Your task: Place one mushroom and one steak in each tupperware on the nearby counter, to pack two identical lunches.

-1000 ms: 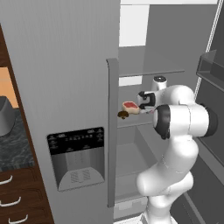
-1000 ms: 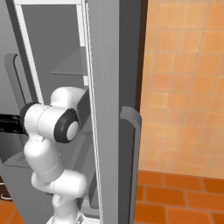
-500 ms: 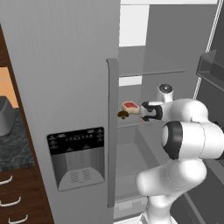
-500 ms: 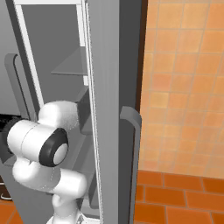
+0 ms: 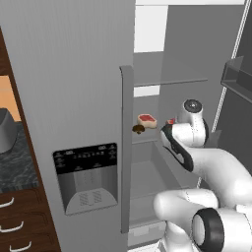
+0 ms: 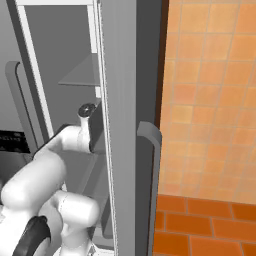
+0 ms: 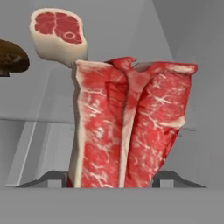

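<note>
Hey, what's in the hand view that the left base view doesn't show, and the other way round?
Hand view alone: the marbling and bone line of the big steak, standing up between the jaws, close to the camera. Left base view alone: the white arm reaching into the open fridge, the dispenser panel on the closed door, and a strip of counter with drawers at far left. Both: a smaller steak and a dark mushroom lying side by side on the fridge shelf; the big steak is just a red sliver in the left base view.
</note>
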Tool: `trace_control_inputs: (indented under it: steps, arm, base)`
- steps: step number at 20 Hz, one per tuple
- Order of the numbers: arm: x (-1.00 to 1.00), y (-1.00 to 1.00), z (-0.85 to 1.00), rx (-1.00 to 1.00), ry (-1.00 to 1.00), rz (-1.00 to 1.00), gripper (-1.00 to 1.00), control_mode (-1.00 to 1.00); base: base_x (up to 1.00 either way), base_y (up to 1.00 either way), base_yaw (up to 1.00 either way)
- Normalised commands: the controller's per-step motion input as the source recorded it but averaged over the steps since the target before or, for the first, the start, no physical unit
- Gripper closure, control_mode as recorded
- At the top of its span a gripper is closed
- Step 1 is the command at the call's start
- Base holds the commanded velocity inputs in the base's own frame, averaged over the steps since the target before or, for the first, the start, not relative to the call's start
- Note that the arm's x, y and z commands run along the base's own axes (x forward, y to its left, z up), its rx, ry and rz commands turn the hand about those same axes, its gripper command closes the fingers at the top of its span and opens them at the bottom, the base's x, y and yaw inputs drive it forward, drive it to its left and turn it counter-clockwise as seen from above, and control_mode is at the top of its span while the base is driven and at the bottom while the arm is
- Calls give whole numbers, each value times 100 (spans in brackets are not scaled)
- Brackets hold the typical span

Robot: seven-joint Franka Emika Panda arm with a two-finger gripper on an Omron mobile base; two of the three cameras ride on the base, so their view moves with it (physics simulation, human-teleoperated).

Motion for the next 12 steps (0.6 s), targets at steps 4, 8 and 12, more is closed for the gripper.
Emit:
trace_control_inputs:
  steps: [4,8,12]
  arm:
    - [-96,42,65,1,7,0,100,-100]
    - [-79,25,64,8,15,0,100,-100]
    - [-91,4,14,21,5,-4,100,-100]
  base:
    - [0,0,0]
    - [0,0,0]
    - [0,0,0]
